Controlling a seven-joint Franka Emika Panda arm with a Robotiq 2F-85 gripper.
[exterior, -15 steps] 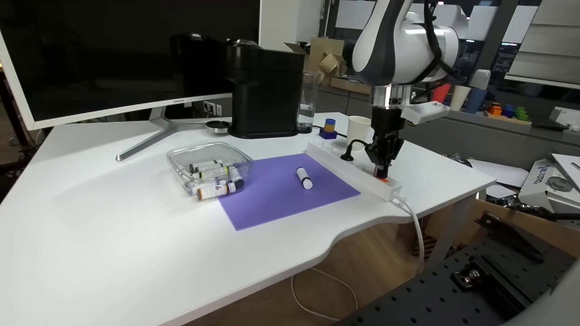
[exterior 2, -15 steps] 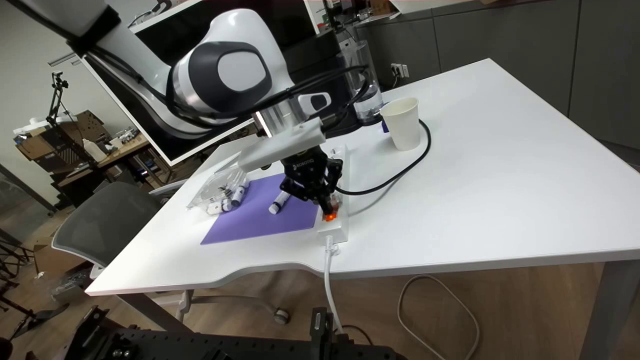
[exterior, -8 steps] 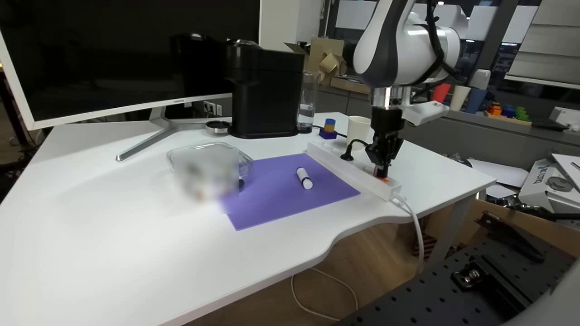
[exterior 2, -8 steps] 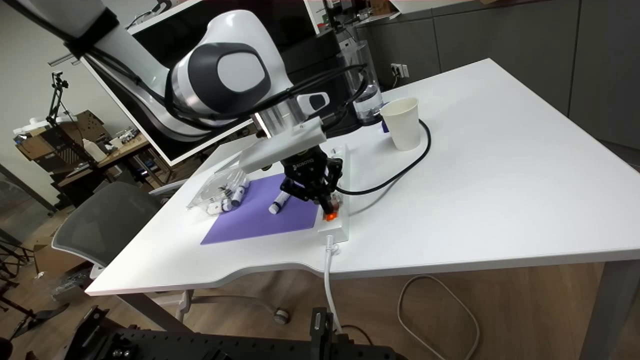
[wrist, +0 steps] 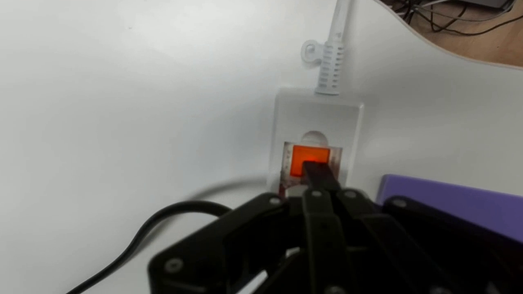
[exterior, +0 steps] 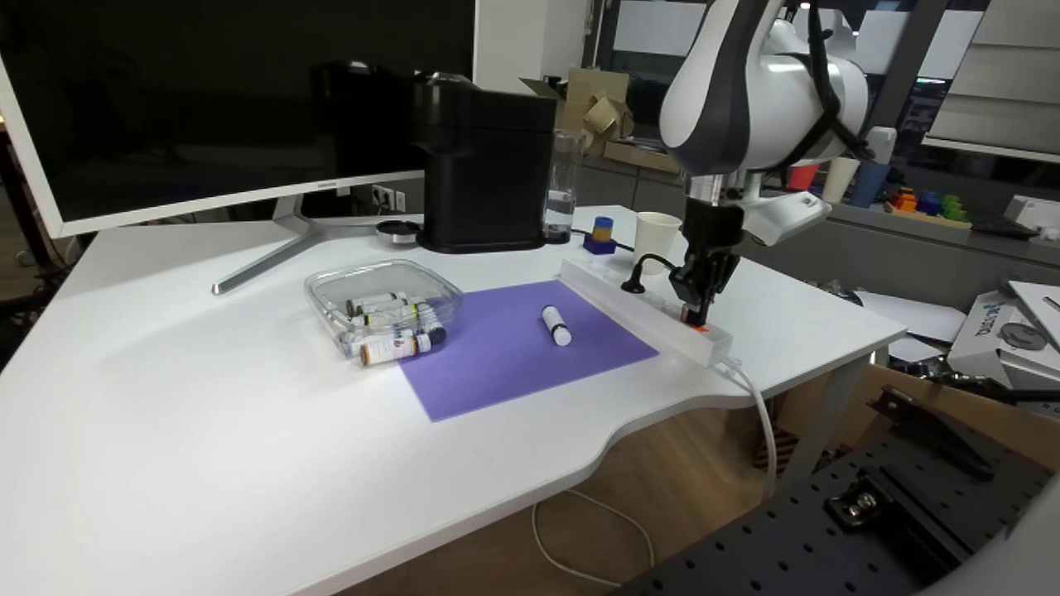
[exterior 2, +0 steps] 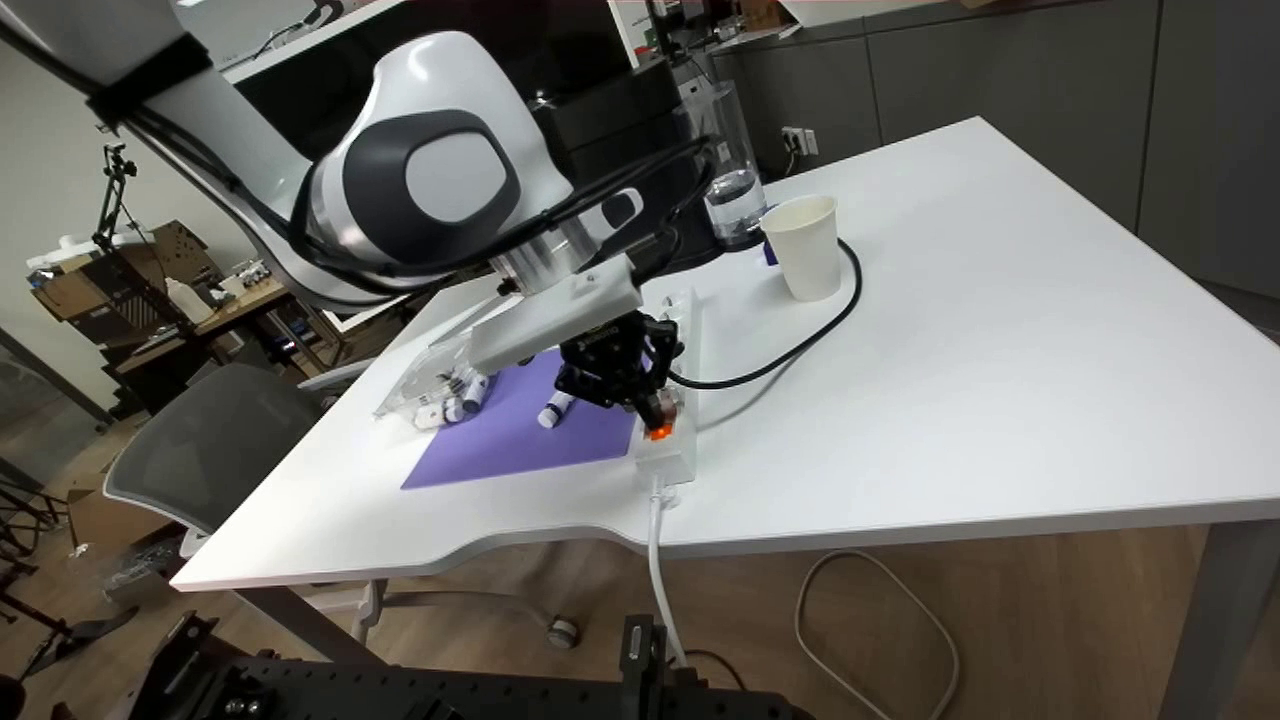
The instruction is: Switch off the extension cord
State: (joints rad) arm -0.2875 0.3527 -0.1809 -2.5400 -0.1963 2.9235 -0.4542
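The extension cord, a long white power strip (exterior: 609, 295), lies along the right side of the purple mat. It also shows in an exterior view (exterior 2: 667, 463) and in the wrist view (wrist: 318, 116). Its orange switch (wrist: 301, 159) is lit and sits near the cable end. A black plug (exterior: 633, 286) is in the strip. My gripper (wrist: 315, 165) is shut and empty, pointing down. Its tip covers the lower right part of the switch; I cannot tell whether it presses it. In an exterior view the gripper (exterior 2: 655, 412) stands over the switch (exterior 2: 660, 433).
A white paper cup (exterior 2: 805, 250) stands beside the strip, near the black plug cable (exterior 2: 790, 358). A purple mat (exterior: 513, 356) with a white marker (exterior: 556, 324), a clear box (exterior: 381, 273) of markers and a black machine (exterior: 489, 165) are on the table.
The arm's wrist and upper gripper have tilted and shifted, leftward in an exterior view, while the fingertips stay almost in place at the switch. The switch glows as before.
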